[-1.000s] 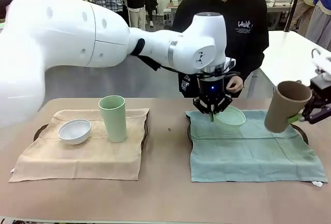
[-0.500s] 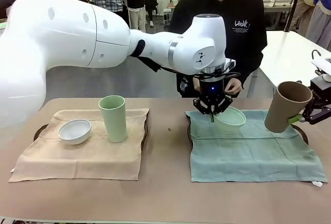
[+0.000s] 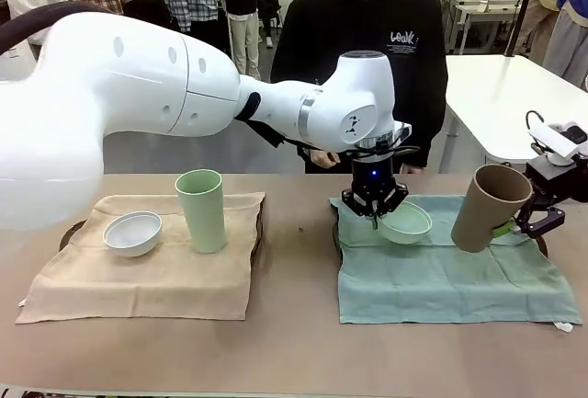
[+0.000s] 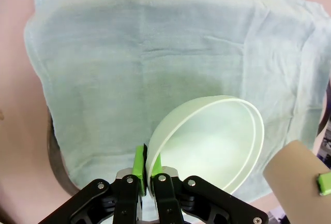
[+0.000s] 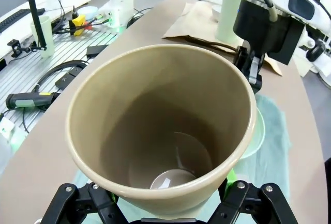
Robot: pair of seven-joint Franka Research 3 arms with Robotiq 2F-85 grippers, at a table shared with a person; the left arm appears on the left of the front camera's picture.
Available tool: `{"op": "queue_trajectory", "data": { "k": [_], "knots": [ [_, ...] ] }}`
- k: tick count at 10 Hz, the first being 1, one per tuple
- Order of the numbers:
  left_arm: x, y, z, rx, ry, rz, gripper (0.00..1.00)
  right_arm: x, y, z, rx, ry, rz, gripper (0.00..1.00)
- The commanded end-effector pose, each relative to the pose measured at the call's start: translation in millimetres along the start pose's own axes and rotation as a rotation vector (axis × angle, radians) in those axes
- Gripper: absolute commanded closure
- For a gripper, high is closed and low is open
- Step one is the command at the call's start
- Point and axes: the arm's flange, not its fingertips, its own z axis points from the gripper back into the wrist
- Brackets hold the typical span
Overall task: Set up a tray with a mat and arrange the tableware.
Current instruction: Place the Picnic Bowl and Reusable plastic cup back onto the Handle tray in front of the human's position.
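Mint bowl pinched by rim in L pincer, tilted, just above teal mat. Tan cup clamped round its wall in R pincer, leaning, right of L pincer. White bowl & pale green cup on beige mat, well left of L pincer.

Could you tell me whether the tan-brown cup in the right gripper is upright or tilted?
Tilted: the tan-brown cup leans in the right gripper, its mouth higher than its base, above the green mat.
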Motion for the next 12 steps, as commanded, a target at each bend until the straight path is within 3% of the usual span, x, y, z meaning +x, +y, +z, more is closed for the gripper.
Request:
{"op": "queue_trajectory", "data": {
  "k": [1, 8, 9, 10, 11, 12],
  "knots": [
    [-5.2, 10.8, -0.6, -0.075, 0.0, -0.027, 0.96, -6.8, -10.0, -1.6, 0.002, -0.025, -0.006, 0.15],
    [-14.9, 18.3, -4.7, -0.065, -0.006, -0.052, 0.96, -43.5, -25.5, -7.8, -0.003, 0.0, -0.075, 0.15],
    [-15.2, 18.9, -5.0, -0.062, 0.003, -0.051, 0.36, -43.9, -25.5, -7.4, -0.006, 0.015, -0.089, 0.0],
    [-15.1, 18.8, -4.9, -0.059, 0.011, -0.057, 0.36, -44.7, -24.6, -5.9, -0.011, 0.055, -0.105, 0.0],
    [-15.2, 19.4, -4.9, -0.057, 0.014, -0.061, 0.0, -46.2, -23.3, -4.2, -0.019, 0.085, -0.136, 0.0],
    [-15.1, 19.6, -4.9, -0.053, 0.02, -0.064, 0.32, -47.9, -21.8, -1.8, -0.036, 0.121, -0.194, 0.0]
  ]
}}
